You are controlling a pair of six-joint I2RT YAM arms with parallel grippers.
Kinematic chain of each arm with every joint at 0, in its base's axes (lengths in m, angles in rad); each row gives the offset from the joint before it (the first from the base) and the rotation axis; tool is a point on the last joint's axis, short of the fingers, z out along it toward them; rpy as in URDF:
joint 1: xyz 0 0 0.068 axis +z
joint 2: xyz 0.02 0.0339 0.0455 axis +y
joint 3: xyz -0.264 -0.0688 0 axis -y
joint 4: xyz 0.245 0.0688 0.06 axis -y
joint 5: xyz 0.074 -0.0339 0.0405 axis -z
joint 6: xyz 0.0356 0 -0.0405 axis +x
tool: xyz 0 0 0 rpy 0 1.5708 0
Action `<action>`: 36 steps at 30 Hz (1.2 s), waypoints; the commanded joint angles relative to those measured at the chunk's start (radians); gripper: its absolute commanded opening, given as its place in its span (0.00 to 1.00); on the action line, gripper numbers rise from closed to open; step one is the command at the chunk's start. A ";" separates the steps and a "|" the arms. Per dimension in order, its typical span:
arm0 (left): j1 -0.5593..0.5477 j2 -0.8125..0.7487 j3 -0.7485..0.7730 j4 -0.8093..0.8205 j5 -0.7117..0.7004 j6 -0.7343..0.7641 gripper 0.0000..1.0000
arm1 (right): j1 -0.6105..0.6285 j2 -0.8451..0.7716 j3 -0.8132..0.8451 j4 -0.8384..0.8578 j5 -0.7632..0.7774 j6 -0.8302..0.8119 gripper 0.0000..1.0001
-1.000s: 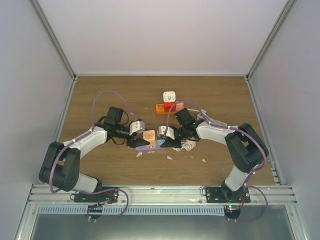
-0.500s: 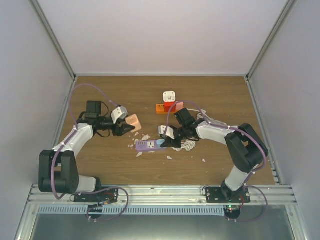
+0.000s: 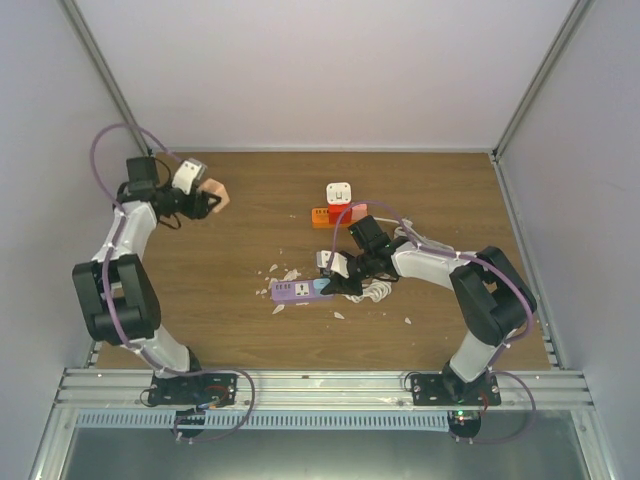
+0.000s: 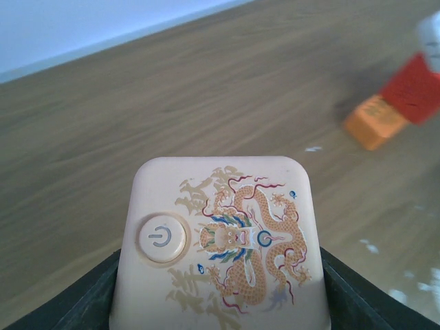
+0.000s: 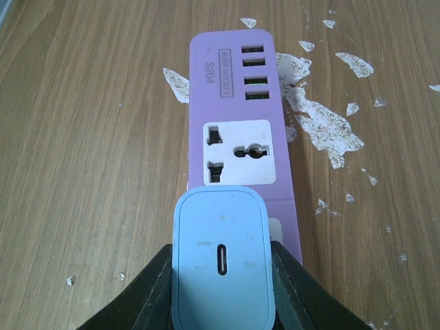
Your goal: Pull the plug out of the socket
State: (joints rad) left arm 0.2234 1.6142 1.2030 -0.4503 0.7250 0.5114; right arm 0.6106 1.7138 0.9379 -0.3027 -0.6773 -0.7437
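The white cube (image 3: 339, 192) sits on the red end of the short orange socket strip (image 3: 322, 215) at the back middle of the table. In the left wrist view the socket strip (image 4: 375, 121) and the white cube show at the far right edge. My left gripper (image 3: 203, 198) is at the far back left, shut on a tan cube (image 4: 220, 240) with a dragon print and a power button. My right gripper (image 3: 332, 282) is shut on a light-blue cube (image 5: 223, 265) that sits on the purple power strip (image 5: 237, 103). My left gripper holds the plug, the tan cube.
White flakes (image 5: 323, 127) lie scattered on the wood around the purple strip (image 3: 298, 290). A coiled white cable (image 3: 378, 291) lies to the right of my right gripper. White walls close in the table at the left, back and right.
My left arm has lifted the tan cube off the purple strip and swung it to the far back left. The right arm, the white cube and the orange socket strip have not moved.
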 commanded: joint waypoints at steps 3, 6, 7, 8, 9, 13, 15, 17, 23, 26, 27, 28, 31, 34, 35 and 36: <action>0.023 0.149 0.291 -0.187 -0.328 0.033 0.27 | -0.011 0.028 -0.005 -0.040 0.141 0.010 0.16; 0.024 0.225 0.416 -0.273 -0.430 0.066 0.27 | -0.012 0.039 -0.001 -0.048 0.148 0.005 0.16; 0.024 0.254 0.456 -0.301 -0.458 0.077 0.27 | -0.013 0.037 -0.006 -0.042 0.148 0.002 0.16; 0.024 0.280 0.500 -0.327 -0.480 0.084 0.27 | -0.011 0.037 -0.009 -0.042 0.145 0.001 0.16; 0.024 0.307 0.542 -0.348 -0.499 0.091 0.27 | -0.011 0.040 -0.007 -0.044 0.142 0.001 0.16; 0.016 0.402 0.674 -0.404 -0.606 0.130 0.27 | -0.011 0.037 -0.005 -0.049 0.137 0.000 0.16; 0.008 0.447 0.726 -0.427 -0.671 0.160 0.27 | -0.011 0.036 0.000 -0.055 0.134 -0.001 0.16; -0.004 0.470 0.739 -0.432 -0.734 0.195 0.28 | -0.011 0.034 0.001 -0.058 0.133 -0.002 0.16; -0.042 0.479 0.654 -0.296 -0.947 0.294 0.29 | -0.011 0.030 0.001 -0.057 0.131 0.000 0.16; -0.068 0.480 0.606 -0.218 -1.021 0.340 0.31 | -0.012 0.030 0.001 -0.060 0.130 0.001 0.16; -0.081 0.477 0.586 -0.184 -1.048 0.363 0.32 | -0.011 0.031 0.001 -0.060 0.128 0.001 0.16; -0.093 0.477 0.567 -0.150 -1.073 0.392 0.33 | -0.012 0.030 0.002 -0.061 0.127 0.001 0.16; -0.125 0.488 0.542 -0.105 -1.127 0.439 0.34 | -0.011 0.030 0.001 -0.061 0.127 0.001 0.16; -0.144 0.506 0.543 -0.069 -1.158 0.473 0.35 | -0.011 0.030 0.001 -0.061 0.128 0.001 0.16; -0.150 0.512 0.540 -0.046 -1.171 0.491 0.36 | -0.010 0.030 0.002 -0.061 0.128 0.001 0.16; -0.156 0.517 0.535 -0.025 -1.186 0.512 0.36 | -0.011 0.030 0.003 -0.061 0.127 0.002 0.16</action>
State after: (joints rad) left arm 0.0895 2.1151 1.7424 -0.6323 -0.3599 0.9283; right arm 0.6113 1.7142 0.9440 -0.3153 -0.6735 -0.7441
